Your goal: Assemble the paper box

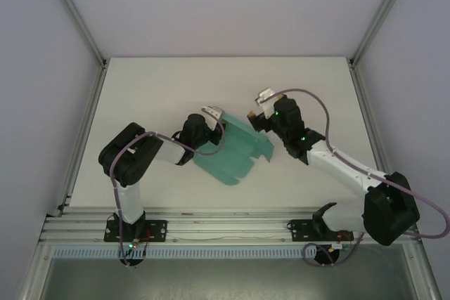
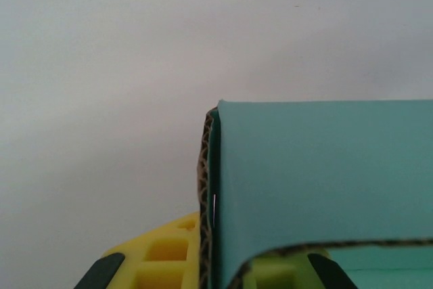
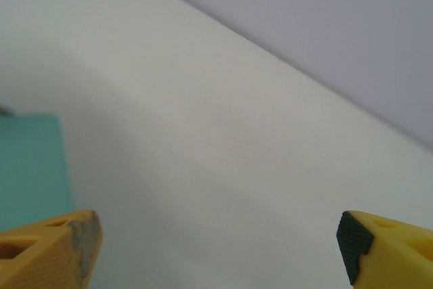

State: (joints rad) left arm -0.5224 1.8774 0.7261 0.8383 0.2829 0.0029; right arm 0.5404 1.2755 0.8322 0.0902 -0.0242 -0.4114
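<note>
The paper box [image 1: 235, 149] is a teal-green die-cut card sheet lying partly folded in the middle of the white table [image 1: 162, 89]. My left gripper [image 1: 209, 112] is shut on its upper-left edge. In the left wrist view the teal card [image 2: 318, 181] stands on edge between my yellow fingers [image 2: 166, 258], its corrugated brown edge facing the camera. My right gripper [image 1: 257, 107] is open just to the right of the sheet's upper corner, with nothing between its fingertips [image 3: 81, 241]. A corner of the paper box [image 3: 30, 167] shows at the left of the right wrist view.
Grey enclosure walls and aluminium frame posts [image 1: 74, 15] border the table on three sides. The rail [image 1: 225, 226] carrying both arm bases runs along the near edge.
</note>
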